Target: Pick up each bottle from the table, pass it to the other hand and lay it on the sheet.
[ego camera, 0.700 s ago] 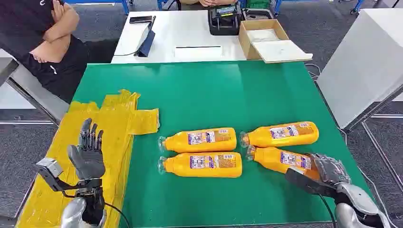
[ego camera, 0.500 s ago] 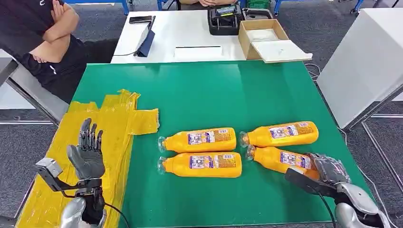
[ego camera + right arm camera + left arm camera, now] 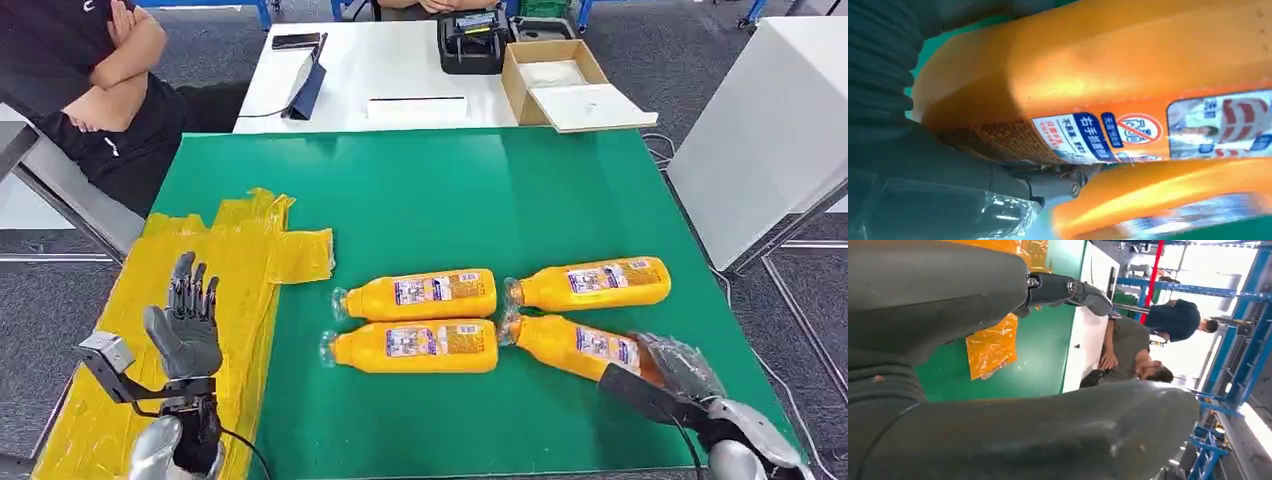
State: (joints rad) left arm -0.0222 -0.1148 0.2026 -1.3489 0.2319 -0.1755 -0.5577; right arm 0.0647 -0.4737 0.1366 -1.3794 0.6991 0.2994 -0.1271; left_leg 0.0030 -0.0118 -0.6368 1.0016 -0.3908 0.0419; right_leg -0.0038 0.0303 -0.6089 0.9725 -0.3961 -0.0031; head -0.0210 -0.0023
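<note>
Head view shows your right hand (image 3: 675, 368) clamped on the base of the near-right orange plastic bottle (image 3: 575, 345) lying on the green table (image 3: 440, 200); lifting from that end may tip it, your left hand (image 3: 186, 320) spread empty over the yellow plastic sheet (image 3: 245, 255)

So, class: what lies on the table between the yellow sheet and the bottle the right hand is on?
In the head view, the near-left bottle lies between yellow sheet and right hand's bottle.
</note>
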